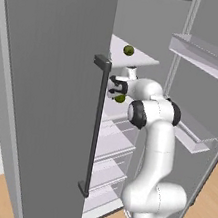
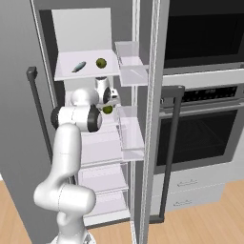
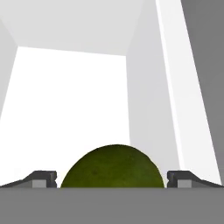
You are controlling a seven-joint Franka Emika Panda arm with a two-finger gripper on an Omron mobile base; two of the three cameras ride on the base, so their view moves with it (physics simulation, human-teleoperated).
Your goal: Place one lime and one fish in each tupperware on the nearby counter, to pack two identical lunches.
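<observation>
My gripper (image 3: 112, 178) reaches into the open fridge at the middle shelf. It is open, with a dark olive-green lime (image 3: 112, 168) between its two fingertips (image 3: 43, 177); the tips stand apart from the lime's sides. The same lime (image 1: 119, 98) (image 2: 107, 109) lies just under the hand (image 1: 115, 88) (image 2: 112, 100). A second lime (image 1: 128, 50) (image 2: 100, 62) rests on the upper shelf, with a dark slender fish (image 2: 79, 66) to its left. The tupperware and the counter are out of view.
The fridge's grey left door (image 1: 42, 94) with its dark handle (image 1: 95, 129) stands close beside the arm. Clear door bins (image 1: 206, 57) (image 2: 131, 128) hang to the right. A wall oven (image 2: 205, 124) stands right of the fridge. Drawers (image 2: 102, 178) lie below the arm.
</observation>
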